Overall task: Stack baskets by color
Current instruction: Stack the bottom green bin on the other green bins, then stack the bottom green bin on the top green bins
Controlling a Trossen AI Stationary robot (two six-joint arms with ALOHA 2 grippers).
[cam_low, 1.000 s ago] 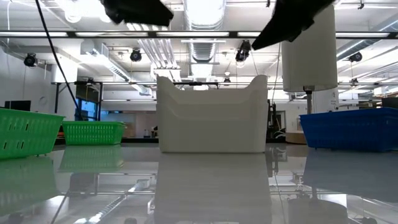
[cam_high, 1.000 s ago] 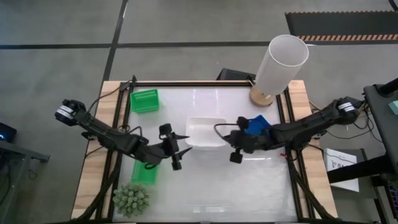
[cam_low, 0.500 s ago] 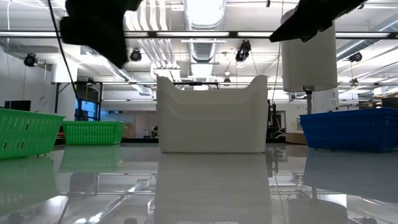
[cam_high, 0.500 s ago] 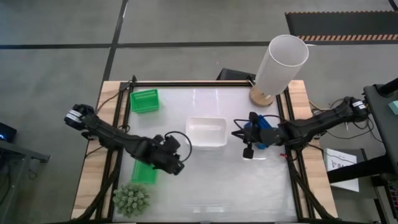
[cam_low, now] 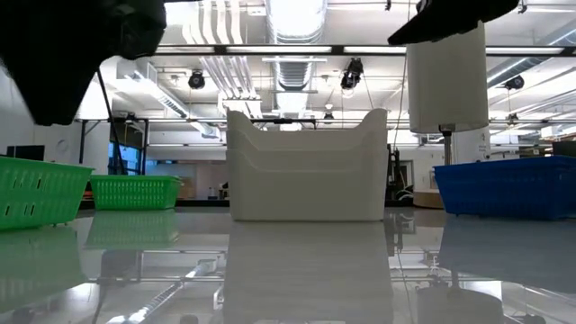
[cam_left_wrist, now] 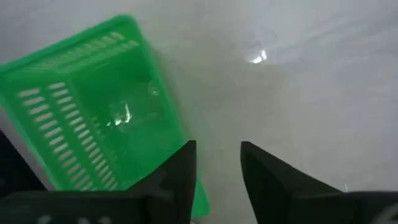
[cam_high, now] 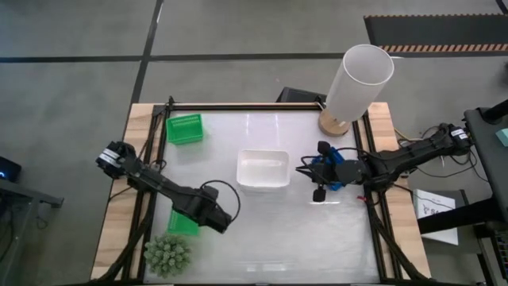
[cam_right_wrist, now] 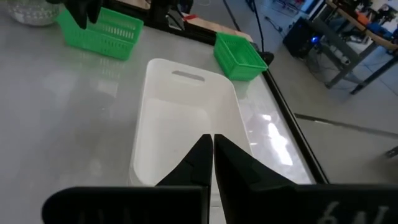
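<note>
A: When starting at the near edge of the bench, what first?

B: A spiky green plant at the near left corner. Just beyond it, a bright green basket, flat on the bench and partly covered from above by the end of the left arm.

A: And the left jaws?

B: Hanging over that green basket's inner edge, pointed down at the bench. Parted by a narrow gap, roughly a quarter open. Only bare white bench in the gap, nothing gripped. One fingertip overlapping the basket's rim in the wrist view; touching or just above, cannot tell.

A: Farther in?

B: At mid-bench, a white basket, open side up, with a handle slot in one end wall. Empty inside, nothing stacked in it. To its right, near but apart, a blue basket, resting on the bench and mostly hidden from above by the right arm.

A: Right jaws?

B: Above the blue basket, just beside the white basket's right end and aimed along the white one. Pressed fully together, tip against tip, with nothing between.

A: And at the back?

B: At the far left corner, a second green basket, well apart from the first. At the far right, a tall white cylinder standing on a round wooden base. Beyond the bench, grey floor.
</note>
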